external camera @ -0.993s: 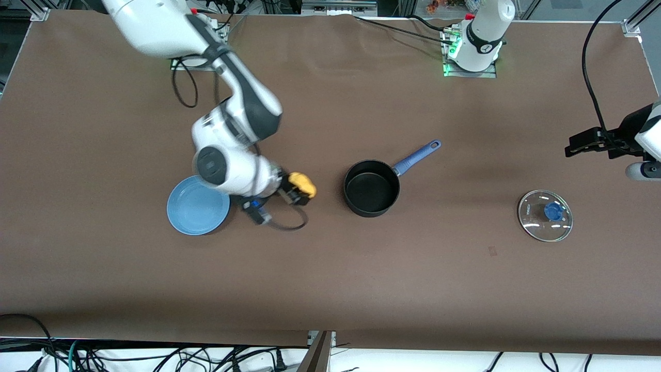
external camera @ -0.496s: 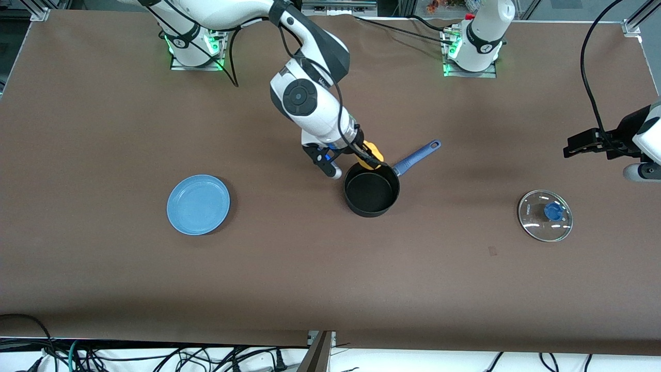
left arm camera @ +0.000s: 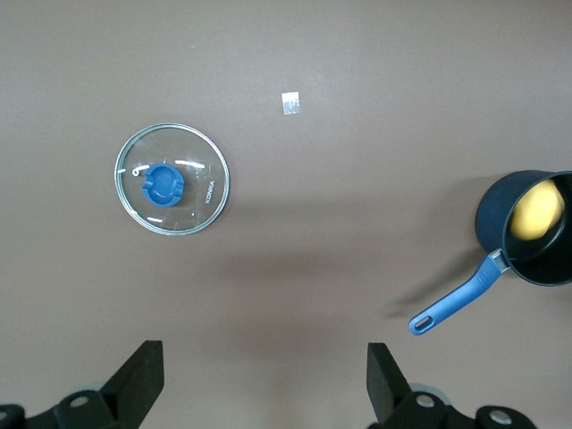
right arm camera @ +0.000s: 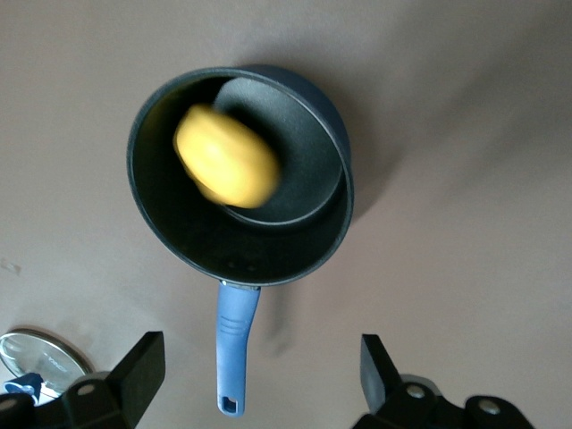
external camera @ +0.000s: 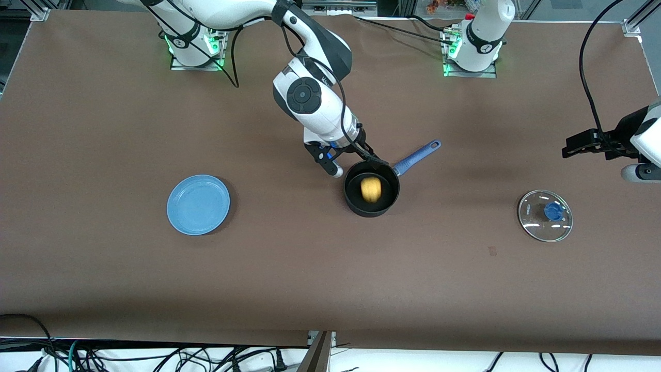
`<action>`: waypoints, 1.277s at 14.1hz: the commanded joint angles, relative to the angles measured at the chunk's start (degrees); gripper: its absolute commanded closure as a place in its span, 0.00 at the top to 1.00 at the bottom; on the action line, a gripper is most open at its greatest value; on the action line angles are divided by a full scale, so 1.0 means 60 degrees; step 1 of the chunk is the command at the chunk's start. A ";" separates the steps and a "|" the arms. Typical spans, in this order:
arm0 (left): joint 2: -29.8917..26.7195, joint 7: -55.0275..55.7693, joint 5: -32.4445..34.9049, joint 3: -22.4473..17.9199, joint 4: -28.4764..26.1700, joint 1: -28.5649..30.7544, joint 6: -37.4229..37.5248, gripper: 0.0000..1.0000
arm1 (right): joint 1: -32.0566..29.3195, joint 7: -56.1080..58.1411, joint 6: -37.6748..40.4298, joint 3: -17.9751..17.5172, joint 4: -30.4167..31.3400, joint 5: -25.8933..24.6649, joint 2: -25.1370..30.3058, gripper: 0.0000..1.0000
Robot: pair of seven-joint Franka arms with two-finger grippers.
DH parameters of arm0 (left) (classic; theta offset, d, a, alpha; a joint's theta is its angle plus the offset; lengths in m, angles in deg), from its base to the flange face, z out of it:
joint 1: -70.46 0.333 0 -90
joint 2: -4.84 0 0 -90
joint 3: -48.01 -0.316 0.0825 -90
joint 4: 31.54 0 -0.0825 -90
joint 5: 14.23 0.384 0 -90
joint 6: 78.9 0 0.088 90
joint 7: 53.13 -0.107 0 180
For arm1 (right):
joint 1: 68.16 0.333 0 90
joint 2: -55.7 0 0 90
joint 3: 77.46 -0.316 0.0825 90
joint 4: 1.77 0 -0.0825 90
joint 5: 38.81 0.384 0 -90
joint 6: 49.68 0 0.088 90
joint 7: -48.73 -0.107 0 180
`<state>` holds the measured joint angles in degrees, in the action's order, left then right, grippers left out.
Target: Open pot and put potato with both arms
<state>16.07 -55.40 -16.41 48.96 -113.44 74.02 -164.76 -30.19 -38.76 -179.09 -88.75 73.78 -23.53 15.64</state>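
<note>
Yellow potato (external camera: 371, 189) inside pot (external camera: 372, 195), blurred in right wrist view, so likely mid-drop. Right gripper (external camera: 376, 161) over pot rim, fingers spread, empty. Lid (external camera: 545, 215) parked toward left arm's end, clearing pot mouth. Left gripper (left arm camera: 264, 384) waits near lid, fingers apart.

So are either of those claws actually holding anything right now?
No. The right gripper is open over the pot, with the potato free in it. The left gripper is open and empty above the glass lid.
</note>
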 commanded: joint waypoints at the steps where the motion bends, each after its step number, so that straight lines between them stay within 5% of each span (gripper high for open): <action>1: 0.0076 0.0113 -0.0090 -0.0042 0.0188 -0.0080 0.0130 1.00 | 0.0016 -0.0081 0.0210 0.0284 -0.0389 -0.0145 0.0040 0.96; 4: 0.0091 0.0113 -0.0076 -0.0042 0.0290 -0.0081 0.0115 1.00 | -0.0042 0.0676 0.0999 0.0825 -0.0579 -0.0320 0.0274 0.97; 11: 0.0120 0.0113 -0.0076 -0.0042 0.0320 -0.0080 0.0115 1.00 | -0.2676 0.6178 0.4469 0.0900 -0.0698 -0.0364 0.1765 0.99; 13: 0.0120 0.0099 -0.0076 -0.0042 0.0320 -0.0081 0.0115 1.00 | -0.3234 0.8943 0.5815 0.1628 -0.0580 -0.0408 0.2411 1.00; 15: 0.0135 0.0099 -0.0090 -0.0042 0.0320 -0.0080 0.0115 1.00 | -0.3295 1.1552 0.6900 0.3105 -0.0624 -0.0467 0.2691 1.00; 18: 0.0135 0.0113 -0.0090 -0.0042 0.0320 -0.0081 0.0115 1.00 | -0.3280 1.2312 0.8033 0.3771 -0.0115 -0.0730 0.3991 1.00</action>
<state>16.28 -55.39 -16.41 48.97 -112.97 73.92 -164.76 -51.27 33.19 -132.83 -67.19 68.71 -26.13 33.49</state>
